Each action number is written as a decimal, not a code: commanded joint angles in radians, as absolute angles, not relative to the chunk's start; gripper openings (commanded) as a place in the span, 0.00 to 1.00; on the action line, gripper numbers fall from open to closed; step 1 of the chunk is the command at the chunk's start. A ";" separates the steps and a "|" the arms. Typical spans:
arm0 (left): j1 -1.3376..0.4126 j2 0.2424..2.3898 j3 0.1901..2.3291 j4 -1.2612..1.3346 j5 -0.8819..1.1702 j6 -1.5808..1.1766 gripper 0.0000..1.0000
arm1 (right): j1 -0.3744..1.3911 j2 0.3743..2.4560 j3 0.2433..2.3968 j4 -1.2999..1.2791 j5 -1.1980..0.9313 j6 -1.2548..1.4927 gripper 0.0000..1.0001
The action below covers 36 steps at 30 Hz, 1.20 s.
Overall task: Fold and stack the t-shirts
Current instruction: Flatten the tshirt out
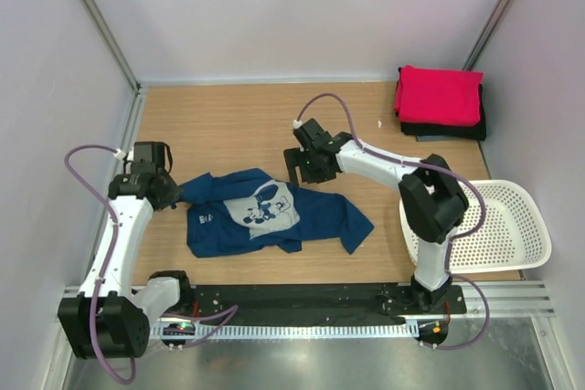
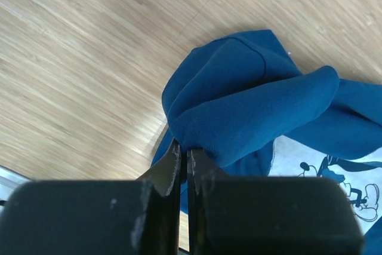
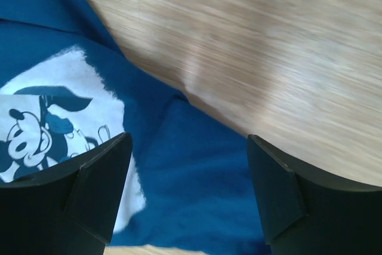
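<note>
Navy tee (image 1: 320, 212) was soft matt cloth with a pale print. Table (image 1: 228, 125) was smooth light wood-grain. Basket (image 1: 539, 235) was white perforated plastic. Left gripper (image 2: 184, 156) was matt black, scuffed.

We see only a dark rim of the folded black cloth t-shirt (image 1: 448, 131) under the folded pink-red cloth t-shirt (image 1: 438, 95). In the left wrist view the right edge cuts off the navy blue cloth t-shirt (image 2: 250, 100) and its pale cartoon print (image 2: 334, 177). In the right wrist view the light wooden tabletop (image 3: 268, 58) is smeared by blur.
</note>
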State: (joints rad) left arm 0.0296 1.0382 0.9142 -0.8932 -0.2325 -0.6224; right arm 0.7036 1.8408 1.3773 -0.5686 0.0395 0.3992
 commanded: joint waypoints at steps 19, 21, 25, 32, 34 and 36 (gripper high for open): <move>0.038 1.029 0.977 -0.861 -0.218 -0.603 0.00 | 0.706 1.906 1.474 -0.386 -0.043 0.491 0.01; 0.038 1.032 1.038 -0.862 -0.192 -0.578 0.00 | 0.677 1.837 1.489 -0.429 0.003 0.471 0.01; 0.038 0.994 1.187 -0.841 -0.130 -0.464 0.00 | 0.670 1.587 1.567 -0.546 0.187 0.347 0.01; 0.037 1.064 1.619 -1.035 -0.222 -0.330 0.00 | 0.730 1.320 1.597 -0.742 0.195 0.255 0.01; 0.037 1.086 1.692 -1.075 -0.232 -0.318 0.00 | 0.799 1.279 1.560 -0.831 0.201 0.274 0.01; 0.037 1.109 1.697 -1.138 -0.213 -0.314 0.00 | 0.854 1.244 1.460 -0.902 0.181 0.345 0.01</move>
State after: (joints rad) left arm 0.0299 1.0637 1.6726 -0.9894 -0.1764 -0.3790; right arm 0.7834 1.2350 1.5841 -0.6762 0.1596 0.3168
